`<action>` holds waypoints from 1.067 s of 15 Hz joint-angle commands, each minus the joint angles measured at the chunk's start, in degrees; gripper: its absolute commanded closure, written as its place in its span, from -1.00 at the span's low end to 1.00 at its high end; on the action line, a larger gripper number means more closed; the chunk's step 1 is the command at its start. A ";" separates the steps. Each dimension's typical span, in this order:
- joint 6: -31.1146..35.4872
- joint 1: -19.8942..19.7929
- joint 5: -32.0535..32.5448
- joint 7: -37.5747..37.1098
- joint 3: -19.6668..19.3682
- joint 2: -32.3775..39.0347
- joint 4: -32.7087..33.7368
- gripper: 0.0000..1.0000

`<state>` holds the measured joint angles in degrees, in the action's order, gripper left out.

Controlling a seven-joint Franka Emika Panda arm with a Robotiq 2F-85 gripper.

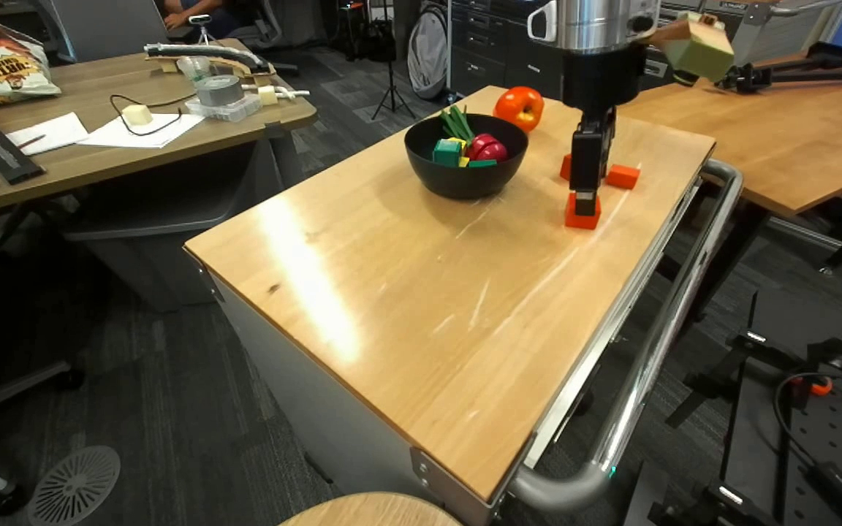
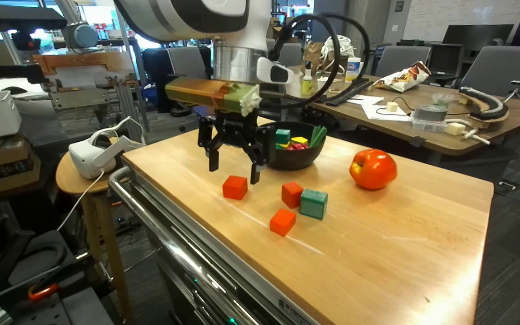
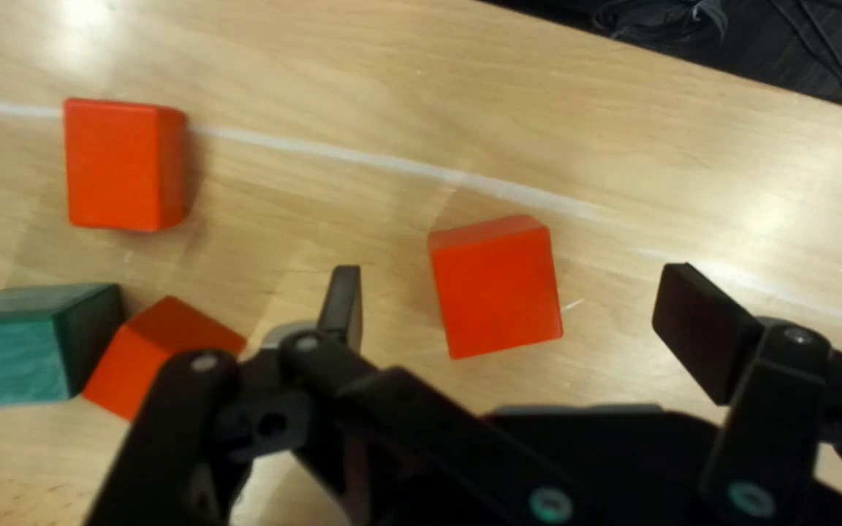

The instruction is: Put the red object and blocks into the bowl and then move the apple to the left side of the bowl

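Three red-orange blocks (image 3: 498, 292) and one green block (image 2: 313, 206) lie loose on the tabletop (image 1: 392, 292). Your gripper (image 2: 234, 170) is spread wide, nothing held. Wrist view: first red-orange block sits between the fingers (image 3: 344, 307), a gap showing at its 9 and at its 3 o'clock, so neither finger touches it. Your fingertips are a few centimetres off the wood.

From that block, same view: second red-orange block (image 3: 110, 164) between 9 and 10 o'clock, well apart; third red-orange block (image 3: 132, 365) between 8 and 9, partly hidden by your 9 o'clock finger, just beside the green block. Touching or not, can't tell. Tabletop edge runs from 12 to 2, bare wood between it and the first block.

Bowl (image 1: 465, 184), black: about 10 o'clock from your gripper in an exterior view. In it: red object (image 1: 490, 150), leaves (image 1: 456, 123) leaning at the rim between 11 and 12; another green block (image 1: 446, 152); yellow block (image 2: 300, 141), partly hidden. Apple (image 2: 373, 169): on the wood, between 3 and 4 o'clock from the bowl in an exterior view, clear strip between, tabletop edge passing behind it.

Room: in an exterior view you get wide bare wood from 6 to 8 o'clock of your gripper. Tighter at 3, where the tabletop stops and a metal handle (image 1: 653, 365) runs alongside.
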<state>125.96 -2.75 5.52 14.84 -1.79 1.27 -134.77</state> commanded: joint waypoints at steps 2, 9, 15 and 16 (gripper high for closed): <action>-1.26 0.25 -2.69 -4.04 0.01 0.13 -1.28 -1.00; 2.83 0.77 -1.87 -12.69 0.31 1.05 -1.61 -1.00; 1.52 1.45 4.63 -20.89 0.20 4.93 1.91 -0.28; 1.03 1.53 5.22 -21.53 0.15 5.41 2.39 -0.07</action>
<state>128.48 -1.98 8.02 -3.10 -1.45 4.37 -135.17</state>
